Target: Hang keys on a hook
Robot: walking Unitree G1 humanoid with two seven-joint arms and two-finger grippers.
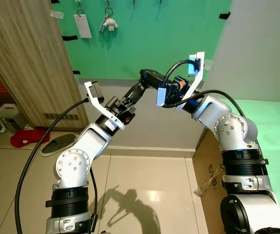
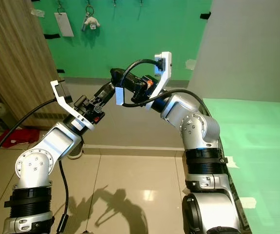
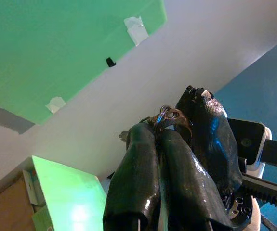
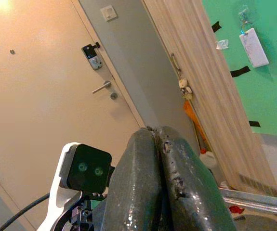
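1. Both silver arms rise from the lower frame corners and meet at upper centre.
2. The left gripper [image 1: 139, 89] has its fingers pressed together.
3. The right gripper [image 1: 147, 76], fingers closed, touches the left one's tips.

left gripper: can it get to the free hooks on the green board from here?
Probably not yet. The left gripper sits low, tip to tip with the right gripper, well below the hooks on the green board. The right gripper blocks the path upward; the left one needs raising.

- Beige tiled floor [image 1: 144, 180] carries everything.
- At nine o'clock: red cloth [image 1: 25, 138], beside a grey slipper [image 1: 57, 144].
- At four o'clock: cardboard box [image 1: 210, 175].
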